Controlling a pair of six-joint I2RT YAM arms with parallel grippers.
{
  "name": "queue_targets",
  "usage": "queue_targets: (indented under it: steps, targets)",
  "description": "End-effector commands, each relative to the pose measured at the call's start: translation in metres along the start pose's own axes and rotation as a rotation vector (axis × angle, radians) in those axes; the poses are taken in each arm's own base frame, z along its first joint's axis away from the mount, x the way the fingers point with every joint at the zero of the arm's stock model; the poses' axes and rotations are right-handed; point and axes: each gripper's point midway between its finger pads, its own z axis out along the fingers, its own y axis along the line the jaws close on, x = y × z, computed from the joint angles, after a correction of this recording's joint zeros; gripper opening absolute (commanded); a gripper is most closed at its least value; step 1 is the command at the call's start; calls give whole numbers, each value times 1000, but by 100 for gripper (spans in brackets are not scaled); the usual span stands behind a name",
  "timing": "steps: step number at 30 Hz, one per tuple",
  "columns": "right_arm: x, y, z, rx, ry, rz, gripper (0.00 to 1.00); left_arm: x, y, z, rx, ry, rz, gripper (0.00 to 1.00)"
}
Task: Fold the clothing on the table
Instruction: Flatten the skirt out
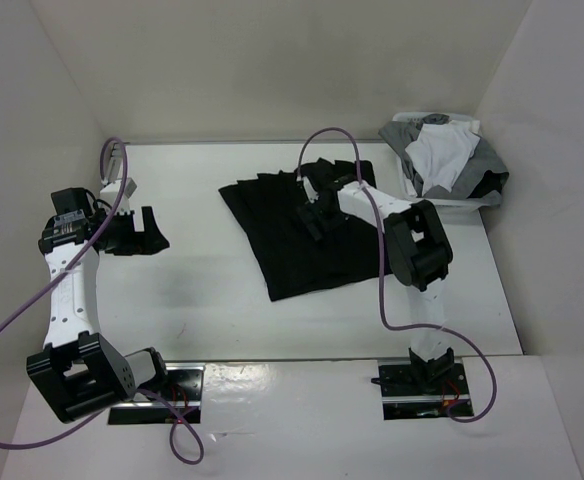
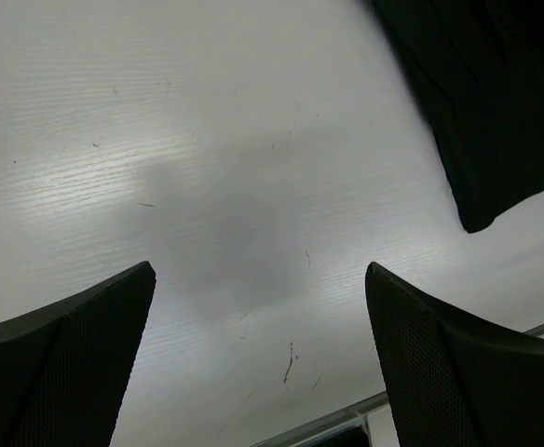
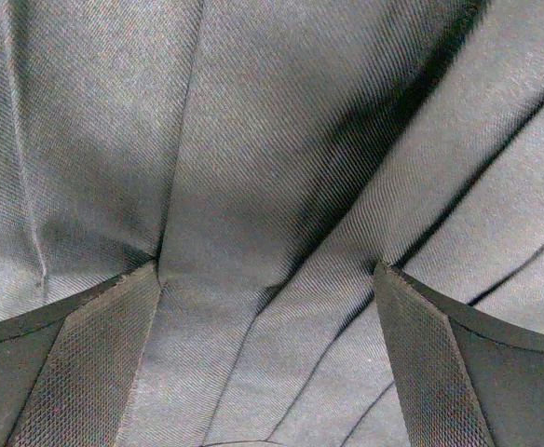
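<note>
Fingers (image 3: 86, 363) of the right gripper (image 3: 265, 270) stand spread wide, and directly below and between them lies the black pleated clothing (image 3: 281, 130), its ridges running away from the tips; whether the tips touch the cloth cannot be told. The left gripper (image 2: 258, 270) is spread too, holding nothing, over the white table (image 2: 207, 140); one corner of the clothing lies ahead of it, to its right.

Clothing (image 1: 282, 250) partly hidden under right arm (image 1: 417, 250), cropped at top and right edges in left wrist view
</note>
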Motion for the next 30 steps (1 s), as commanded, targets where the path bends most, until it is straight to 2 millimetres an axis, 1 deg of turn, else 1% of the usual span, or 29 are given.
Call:
queue_targets:
  steps: [1, 3, 4, 5, 6, 7, 8, 9, 10, 11, 12, 13, 14, 15, 16, 17, 18, 20, 22, 24, 25, 27, 28, 29, 30]
  targets:
    - [26, 9, -17, -44, 71, -33, 99, -1, -1, 2, 21, -12, 14, 99]
    - [30, 15, -23, -61, 76, -54, 99, -1, -1, 2, 21, -12, 14, 99]
    - [34, 23, -21, -67, 83, -69, 99, -1, -1, 2, 21, -12, 14, 99]
    - [32, 22, -24, -66, 74, -68, 99, -1, -1, 2, 21, -12, 14, 99]
    - [35, 29, -23, -73, 79, -94, 99, -1, -1, 2, 21, -12, 14, 99]
    - [34, 33, -24, -60, 79, -122, 99, -1, -1, 2, 21, -12, 14, 99]
    - [39, 37, -23, -56, 91, -135, 99, -1, -1, 2, 21, -12, 14, 99]
    - [38, 40, -24, -59, 89, -153, 99, -1, -2, 2, 30, -15, 14, 99]
    - [47, 46, -22, -55, 110, -194, 99, -1, -2, 2, 30, -15, 14, 99]
    - [50, 45, -25, -33, 115, -214, 99, -2, -3, 0, 28, -23, 20, 99]
    - [54, 42, -22, -18, 121, -233, 99, -2, -3, 0, 28, -23, 20, 99]
    - [62, 43, -21, -3, 127, -256, 99, -2, -3, 0, 28, -23, 20, 99]
    - [63, 36, -25, 30, 120, -270, 99, -2, -3, 0, 28, -23, 20, 99]
    - [77, 33, -22, 45, 145, -293, 99, -3, -4, -2, 26, -30, 35, 99]
    - [75, 22, -24, 98, 117, -343, 99, -3, -4, -2, 26, -31, 35, 99]
    - [73, 17, -27, 124, 112, -342, 99, -3, -4, -2, 26, -31, 35, 99]
    - [80, 13, -24, 142, 127, -367, 99, -3, -4, -2, 26, -31, 35, 99]
    - [75, 5, -28, 182, 112, -411, 99, -3, -4, -2, 26, -31, 35, 99]
    - [58, -3, -35, 225, 81, -408, 99, -3, -4, -2, 26, -31, 35, 99]
    - [46, 0, -45, 203, 39, -388, 99, -3, -4, -2, 26, -31, 35, 99]
    - [32, 4, -59, 173, -17, -363, 99, -3, -4, -2, 26, -31, 35, 99]
    - [20, 8, -77, 137, -69, -334, 99, -5, -5, -5, 23, -40, 42, 99]
    - [11, 10, -91, 113, -98, -310, 99, -6, -7, -7, 20, -49, 48, 99]
    - [2, 8, -111, 93, -147, -283, 99, -3, -6, -5, 22, -41, 43, 99]
    - [-4, 14, -121, 30, -180, -264, 99, -3, -6, -5, 22, -41, 43, 99]
